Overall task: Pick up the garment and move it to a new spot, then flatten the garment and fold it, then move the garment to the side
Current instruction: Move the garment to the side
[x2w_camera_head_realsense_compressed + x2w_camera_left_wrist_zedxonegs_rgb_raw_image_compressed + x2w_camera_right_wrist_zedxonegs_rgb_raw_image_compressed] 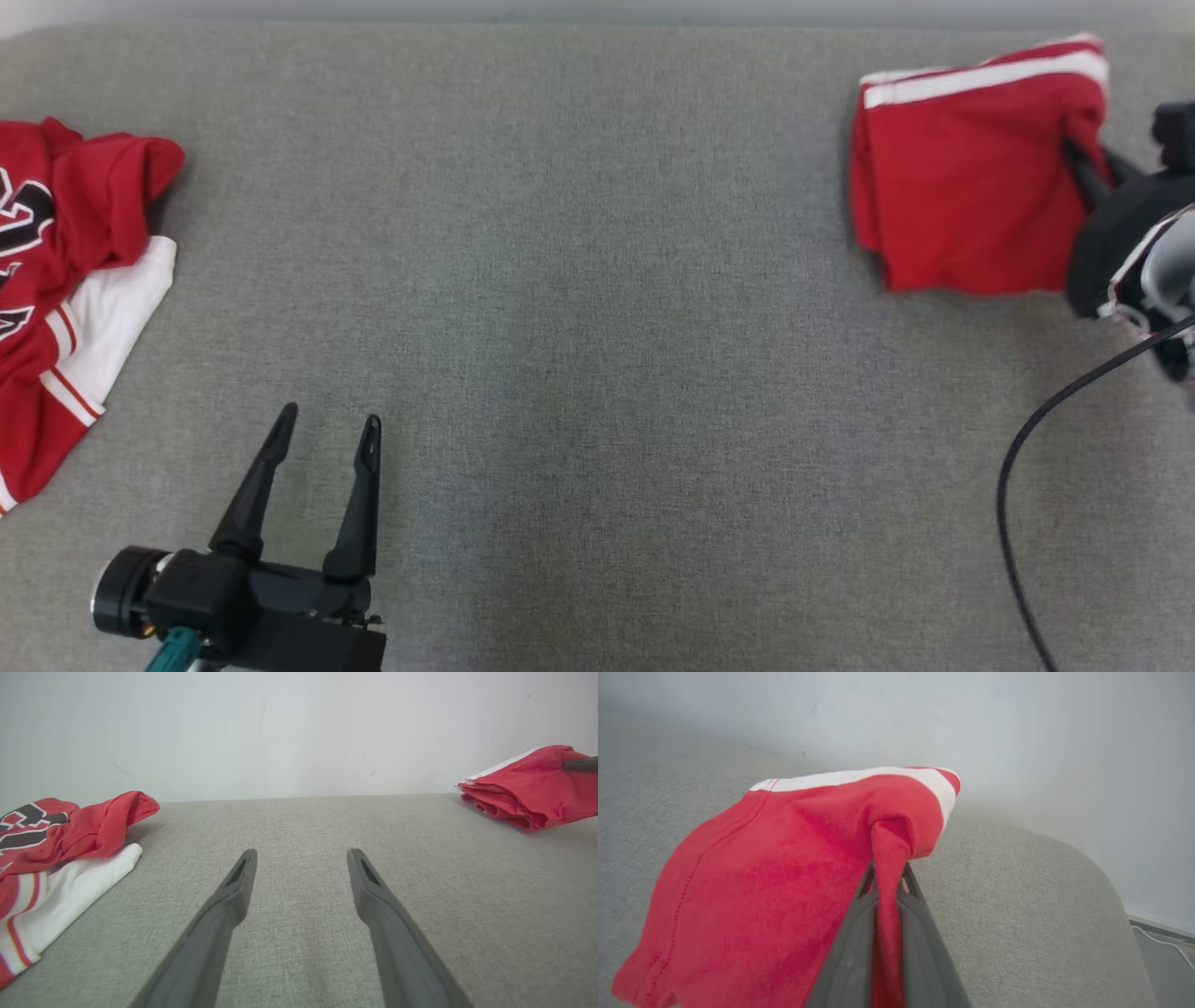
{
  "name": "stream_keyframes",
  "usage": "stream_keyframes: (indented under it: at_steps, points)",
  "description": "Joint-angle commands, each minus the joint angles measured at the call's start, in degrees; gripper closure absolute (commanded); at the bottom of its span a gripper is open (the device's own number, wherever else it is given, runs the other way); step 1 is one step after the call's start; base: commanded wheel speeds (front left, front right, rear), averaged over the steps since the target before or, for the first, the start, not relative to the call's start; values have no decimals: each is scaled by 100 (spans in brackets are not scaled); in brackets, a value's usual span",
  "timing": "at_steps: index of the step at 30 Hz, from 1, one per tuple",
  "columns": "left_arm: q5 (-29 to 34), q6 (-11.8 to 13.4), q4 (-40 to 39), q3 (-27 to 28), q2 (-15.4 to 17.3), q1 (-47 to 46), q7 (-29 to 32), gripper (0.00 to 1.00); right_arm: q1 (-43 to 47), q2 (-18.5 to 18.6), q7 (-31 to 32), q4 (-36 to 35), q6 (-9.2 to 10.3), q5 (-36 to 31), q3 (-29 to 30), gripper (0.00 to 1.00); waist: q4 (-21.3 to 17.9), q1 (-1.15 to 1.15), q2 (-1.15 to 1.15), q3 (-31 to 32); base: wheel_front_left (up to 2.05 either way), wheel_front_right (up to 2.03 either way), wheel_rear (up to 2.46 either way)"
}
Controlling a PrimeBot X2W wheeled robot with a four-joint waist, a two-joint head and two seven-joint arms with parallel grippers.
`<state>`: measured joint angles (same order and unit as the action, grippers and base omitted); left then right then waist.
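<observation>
head view, surface [597,327]: grey woven fabric, a bit nubby, is seen laid flat across the frame.
head view, garment [962,196]: soft red knit with a white band along its far edge, folded into a rough rectangle, is found at the far right.
head view, right gripper [1083,163]: dark tapered fingers are clamped on the garment's right edge, and the cloth is bunched where it's pinched.
head view, left gripper [330,417]: two long matte black fingers are spread apart at lower left, well apart from the garment.
head view, jersey pile [65,280]: crumpled red and white cloth with black lettering is heaped at the left edge.
head view, cable [1018,467]: a thin black line is curved across the surface below the right arm.
left wrist view, left gripper [302,855]: the fingers are held wide over the surface. The garment [532,791] is seen far right as stacked red layers, and the jersey pile [60,858] lies to the left.
right wrist view, right gripper [888,868]: a ridge of red cloth is squeezed between the closed fingers. The rest of the garment [775,872] is spread to their left, stitched hem showing.
right wrist view, wall [1017,742]: a plain pale wall is seen behind the surface's rounded corner.
</observation>
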<state>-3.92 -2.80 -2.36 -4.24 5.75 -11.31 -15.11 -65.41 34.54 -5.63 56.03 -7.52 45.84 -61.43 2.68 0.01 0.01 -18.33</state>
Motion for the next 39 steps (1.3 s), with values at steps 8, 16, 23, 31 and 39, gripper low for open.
stream_keyframes:
  at_steps: [8,16,23,31,39]
  points:
    - [54,67,-443,133,182,-36,-6,0,-601,582,13,-75,6,41,-396,100,-52,-1,-1,-431,0,0,0]
    - [117,136,-811,214,309,40,3,0,-932,1002,56,-136,6,244,-674,100,-173,-1,-1,-740,0,0,0]
    - [170,184,-1061,250,407,37,80,0,-1139,1130,49,-128,6,322,-861,100,-297,-1,-1,-878,0,0,0]
    - [154,218,-1159,253,468,15,113,0,-1296,1040,-34,-3,6,303,-979,100,-314,-1,-1,-979,0,0,0]
    - [133,251,-1149,209,477,12,96,0,-1470,999,-163,305,6,101,-1082,57,-204,-1,-1,-1020,0,0,0]
